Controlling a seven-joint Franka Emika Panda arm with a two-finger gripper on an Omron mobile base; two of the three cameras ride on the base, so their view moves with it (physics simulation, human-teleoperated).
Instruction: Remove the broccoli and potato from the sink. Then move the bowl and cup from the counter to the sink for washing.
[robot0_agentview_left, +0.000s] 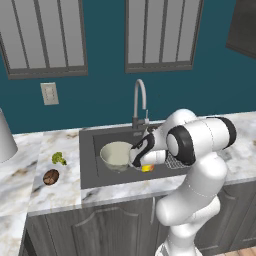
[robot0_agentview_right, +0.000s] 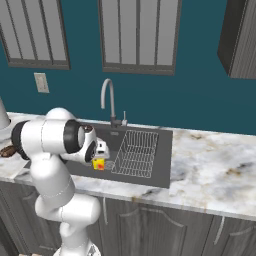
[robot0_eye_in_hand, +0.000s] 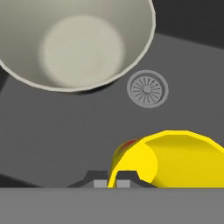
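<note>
Last step in hand: carrying the cup (robot0_eye_in_hand: 175, 157) into the sink (robot0_agentview_left: 90, 165). Fingers (robot0_eye_in_hand: 113, 178) pinched shut on the cup's rim, holding it over the basin floor, just beside the bowl (robot0_agentview_left: 116, 154) and short of the round drain (robot0_eye_in_hand: 147, 89). Bowl already down inside the sink, left of the faucet (robot0_agentview_left: 140, 102). Broccoli (robot0_agentview_left: 59, 158) and potato (robot0_agentview_left: 51, 176) both out, lying on the tabletop (robot0_agentview_left: 55, 192) left of the sink, broccoli nearer the wall, potato nearer the front edge.

Next, by the look of it: lowering the cup to the basin floor clear of the bowl's rim, then parting the fingers and lifting away.

Counting: one broccoli, one potato, one bowl, one cup, one drain, one faucet, one wire rack (robot0_agentview_right: 135, 152) in the sink's right half.
</note>
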